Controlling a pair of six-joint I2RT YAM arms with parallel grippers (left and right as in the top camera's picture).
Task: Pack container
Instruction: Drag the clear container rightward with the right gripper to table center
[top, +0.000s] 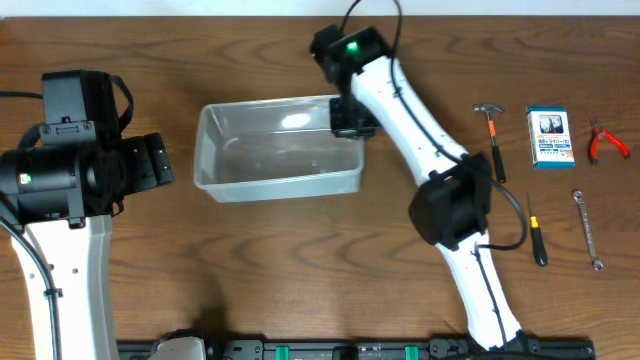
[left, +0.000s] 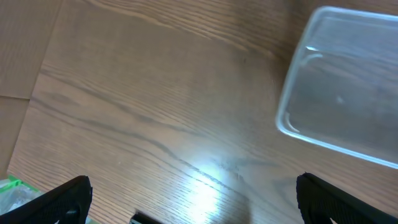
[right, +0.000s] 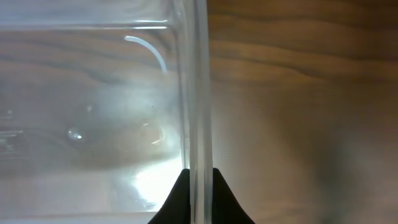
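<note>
The container is a clear plastic tub, empty, at the table's middle back. My right gripper is shut on its right wall: in the right wrist view the two black fingers pinch the clear rim between them. My left gripper is open and empty, its fingers wide apart over bare wood, left of the container's corner. To the right lie a hammer, a screwdriver, a wrench and red pliers.
A small blue-and-white box lies between the hammer and the pliers. The left arm's black body stands at the left edge. A black rail runs along the table's front edge.
</note>
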